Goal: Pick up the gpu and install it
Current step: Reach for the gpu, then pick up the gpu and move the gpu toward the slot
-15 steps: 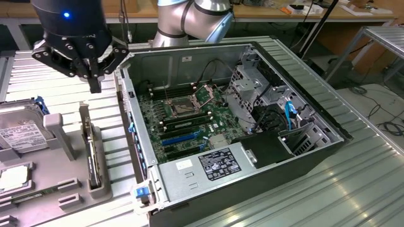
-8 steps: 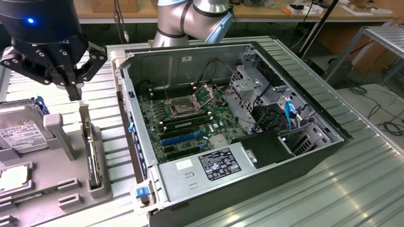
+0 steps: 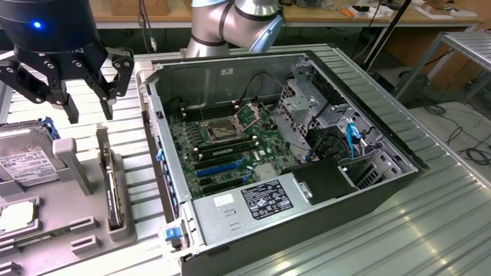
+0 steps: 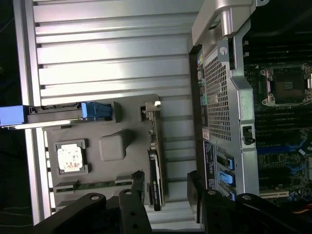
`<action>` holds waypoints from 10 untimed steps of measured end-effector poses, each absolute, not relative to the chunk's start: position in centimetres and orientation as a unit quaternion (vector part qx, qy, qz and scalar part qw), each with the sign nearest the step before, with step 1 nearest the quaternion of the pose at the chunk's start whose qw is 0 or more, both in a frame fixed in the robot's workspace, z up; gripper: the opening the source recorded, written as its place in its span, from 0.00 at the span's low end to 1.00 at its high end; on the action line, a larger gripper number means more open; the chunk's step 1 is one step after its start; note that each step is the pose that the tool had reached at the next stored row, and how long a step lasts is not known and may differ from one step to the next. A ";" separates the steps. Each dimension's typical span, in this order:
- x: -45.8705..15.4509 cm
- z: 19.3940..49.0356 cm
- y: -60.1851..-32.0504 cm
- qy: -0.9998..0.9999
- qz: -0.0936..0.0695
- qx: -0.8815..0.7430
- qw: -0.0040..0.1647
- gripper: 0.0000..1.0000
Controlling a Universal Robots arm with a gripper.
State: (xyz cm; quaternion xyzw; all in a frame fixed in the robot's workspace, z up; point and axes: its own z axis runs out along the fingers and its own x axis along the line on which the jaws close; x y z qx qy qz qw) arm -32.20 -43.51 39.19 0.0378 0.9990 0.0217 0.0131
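The gpu [image 3: 112, 192] stands on edge in the narrow slot of the grey tray [image 3: 68, 198], on the side nearest the computer case [image 3: 368, 144]. The jaws hang above the tray, spread wide, nothing in them, clear of the card. First worry, I'd say, is that tight slot: a finger coming down off-line could land on the slot's side or pinch the card crooked, and a crooked card may jam as it lifts. In the wrist view the gpu [image 4: 155, 170] is edge-on and thin, so there's little to aim at. Neighbours next: the hard drive [image 3: 27, 158] sits across the tray's upright block, with the processor chip [image 3: 15, 215] and a memory stick [image 4: 92, 184] lying in the tray too, and a wide finger could knock any of them. Then the case itself: its wall [image 3: 175, 184] rises between the tray and the motherboard [image 3: 238, 129]. The blue slots [image 3: 218, 168] lie low beside the power supply [image 3: 257, 198], so a card carried low could clip that wall. Case and tray share the ribbed surface [image 3: 399, 230]
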 end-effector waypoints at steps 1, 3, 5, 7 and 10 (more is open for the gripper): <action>-32.2 39.2 -43.5 0.999 0.022 0.038 0.013 0.48; -32.2 39.2 -43.5 0.999 0.022 0.038 0.013 0.48; -32.2 39.2 -43.5 0.999 0.022 0.038 0.013 0.48; -32.2 39.2 -43.5 0.999 0.022 0.038 0.013 0.48; -32.2 39.2 -43.5 0.999 0.022 0.038 0.013 0.48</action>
